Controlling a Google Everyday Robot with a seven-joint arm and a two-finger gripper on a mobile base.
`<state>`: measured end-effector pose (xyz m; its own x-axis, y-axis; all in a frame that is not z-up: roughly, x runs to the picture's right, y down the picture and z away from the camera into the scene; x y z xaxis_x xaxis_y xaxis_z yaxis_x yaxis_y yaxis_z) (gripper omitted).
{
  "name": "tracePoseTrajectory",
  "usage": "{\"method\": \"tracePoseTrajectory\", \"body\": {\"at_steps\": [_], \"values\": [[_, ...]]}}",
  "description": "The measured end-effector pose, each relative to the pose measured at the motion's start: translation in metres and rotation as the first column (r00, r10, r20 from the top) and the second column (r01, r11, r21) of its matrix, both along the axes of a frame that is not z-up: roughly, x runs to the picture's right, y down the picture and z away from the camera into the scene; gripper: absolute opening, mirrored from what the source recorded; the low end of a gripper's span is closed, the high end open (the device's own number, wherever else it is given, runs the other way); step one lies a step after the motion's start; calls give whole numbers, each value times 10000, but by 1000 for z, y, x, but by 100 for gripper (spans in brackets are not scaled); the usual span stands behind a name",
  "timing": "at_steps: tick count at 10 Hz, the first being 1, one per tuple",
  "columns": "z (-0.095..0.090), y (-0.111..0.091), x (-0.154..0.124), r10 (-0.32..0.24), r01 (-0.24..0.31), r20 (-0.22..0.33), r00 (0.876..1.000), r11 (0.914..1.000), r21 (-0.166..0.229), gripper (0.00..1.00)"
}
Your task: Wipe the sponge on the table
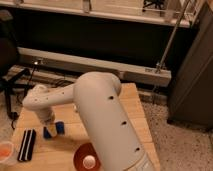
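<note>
The blue sponge [59,128] lies on the light wooden table [131,107], left of its middle. My gripper [52,127] comes down on it from the white arm that sweeps in from the lower right. It is shut on the sponge, and blue shows on both sides of the fingers. The gripper hides the sponge's middle.
A black block with white stripes [26,145] lies near the table's left front. An orange object [5,149] sits at the left edge. An orange-brown bowl [85,157] stands at the front, partly behind my arm. A black chair [7,65] is off to the left.
</note>
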<state>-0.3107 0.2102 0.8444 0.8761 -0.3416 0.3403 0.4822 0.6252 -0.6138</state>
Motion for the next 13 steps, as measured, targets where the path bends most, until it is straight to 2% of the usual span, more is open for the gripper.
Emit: {"method": "tracePoseTrajectory", "body": {"at_steps": [3, 7, 10, 13], "values": [[18, -18, 32, 13, -15, -695, 9976, 10000, -37, 24], [25, -16, 91, 330, -407, -1808, 9830, 9984, -387, 24], [8, 2, 139, 540, -675, -2464, 9677, 9966, -469, 24], [-21, 31, 159, 824, -1007, -2670, 9602, 9934, -554, 24]]}}
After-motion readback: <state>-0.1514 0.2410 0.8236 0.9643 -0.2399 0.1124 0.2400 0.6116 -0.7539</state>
